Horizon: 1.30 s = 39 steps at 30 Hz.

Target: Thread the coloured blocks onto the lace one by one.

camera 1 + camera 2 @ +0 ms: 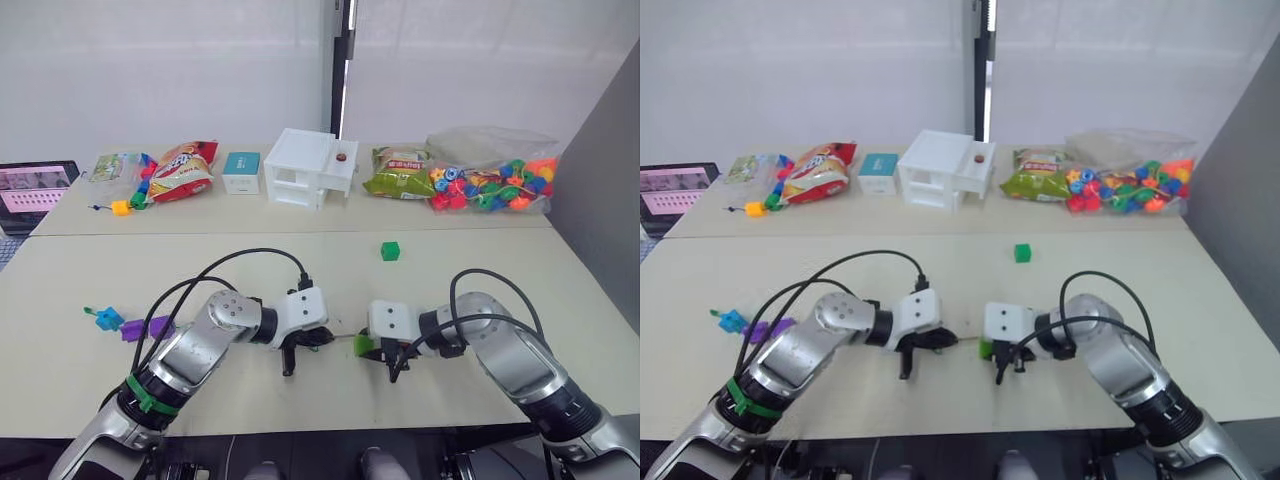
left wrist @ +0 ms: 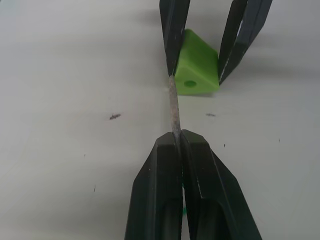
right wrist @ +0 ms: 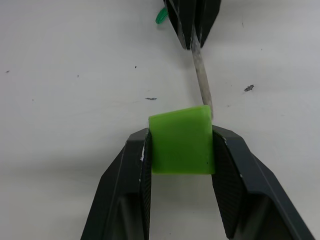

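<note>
Green plastic sits squarely between your right gripper's (image 3: 181, 145) two black fingers: a green block (image 3: 181, 140) pinched on both sides, low over the near part of the table (image 1: 300, 400). Your left gripper (image 2: 177, 142), just to its left, has its fingers pressed together on the lace (image 2: 173, 107), whose stiff pale tip reaches across to the green block's edge, beside the hole in its face rather than in it. A bit of the green cord shows behind the left fingers.

Further left on the table lie the light blue block (image 1: 108, 320) and two purple blocks (image 1: 148, 328), close together. Farther off, right of centre, a second green block (image 1: 390, 250) sits alone. Along the far table you have a short bead string with a yellow cube (image 1: 121, 207), snack bags (image 1: 183, 168), a white box (image 1: 308, 167) and a clear bag of mixed beads (image 1: 492, 180).
</note>
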Each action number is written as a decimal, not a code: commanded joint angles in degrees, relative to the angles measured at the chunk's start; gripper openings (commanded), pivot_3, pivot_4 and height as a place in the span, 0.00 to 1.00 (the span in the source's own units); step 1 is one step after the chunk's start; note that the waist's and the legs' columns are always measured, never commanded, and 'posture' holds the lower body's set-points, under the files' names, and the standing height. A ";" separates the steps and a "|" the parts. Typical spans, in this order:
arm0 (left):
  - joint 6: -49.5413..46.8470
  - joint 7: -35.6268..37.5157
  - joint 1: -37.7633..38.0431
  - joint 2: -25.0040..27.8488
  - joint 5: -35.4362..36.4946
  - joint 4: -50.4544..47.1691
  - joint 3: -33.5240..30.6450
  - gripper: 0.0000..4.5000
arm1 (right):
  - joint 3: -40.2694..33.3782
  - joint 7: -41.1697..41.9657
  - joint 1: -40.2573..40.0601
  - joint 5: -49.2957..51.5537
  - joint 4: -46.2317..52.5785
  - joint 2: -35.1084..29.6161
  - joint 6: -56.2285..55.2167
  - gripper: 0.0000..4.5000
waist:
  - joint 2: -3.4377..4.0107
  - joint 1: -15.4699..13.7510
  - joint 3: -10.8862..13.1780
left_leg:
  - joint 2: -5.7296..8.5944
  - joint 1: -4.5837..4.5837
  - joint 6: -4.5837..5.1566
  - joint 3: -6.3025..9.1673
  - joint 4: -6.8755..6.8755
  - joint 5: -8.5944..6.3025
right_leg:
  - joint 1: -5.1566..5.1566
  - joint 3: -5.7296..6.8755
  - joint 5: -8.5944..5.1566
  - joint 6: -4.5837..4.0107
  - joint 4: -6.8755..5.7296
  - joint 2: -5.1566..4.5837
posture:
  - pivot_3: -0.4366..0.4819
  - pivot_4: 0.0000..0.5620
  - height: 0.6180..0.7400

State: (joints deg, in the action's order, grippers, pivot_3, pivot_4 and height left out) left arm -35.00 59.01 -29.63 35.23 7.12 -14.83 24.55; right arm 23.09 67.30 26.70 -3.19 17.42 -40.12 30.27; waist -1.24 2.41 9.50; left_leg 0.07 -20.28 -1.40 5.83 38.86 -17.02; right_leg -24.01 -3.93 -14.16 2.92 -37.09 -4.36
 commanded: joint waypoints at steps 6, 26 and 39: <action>-1.35 1.59 -0.12 1.15 0.95 -3.65 -0.51 0.00 | 2.45 0.94 -1.25 0.65 0.03 -0.19 0.86 0.25 | 0.00 -0.03 0.00 | 0.00 0.00 0.00 0.00 0.01 0.00 | 0.01 0.00 0.00 0.00 0.00 0.00 | 0.48 0.27 1.00; -2.46 1.04 -1.26 -1.20 1.86 -4.32 -0.06 0.00 | 2.66 1.03 -1.35 0.72 0.41 -0.24 1.62 0.25 | 0.00 -0.08 0.00 | 0.00 0.00 0.00 0.00 0.01 0.00 | 0.01 0.00 0.00 0.00 0.00 0.00 | 0.48 0.27 1.00; -2.15 1.33 -2.36 -2.91 2.43 -3.35 -0.14 0.00 | 2.80 0.74 -1.68 0.74 1.18 -0.48 2.80 0.25 | -0.01 -0.35 0.00 | 0.02 0.00 0.00 0.00 0.05 0.00 | 0.06 0.00 0.00 0.00 0.01 -0.03 | 0.48 0.27 1.00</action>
State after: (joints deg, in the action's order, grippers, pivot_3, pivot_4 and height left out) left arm -37.78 59.54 -30.92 33.24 7.89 -15.49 24.56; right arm 23.00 67.28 26.48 -3.18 18.58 -40.82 32.37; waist -1.24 2.06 9.49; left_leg 0.09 -20.28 -1.40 5.83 38.91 -17.02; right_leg -23.95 -3.93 -14.16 2.93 -37.08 -4.39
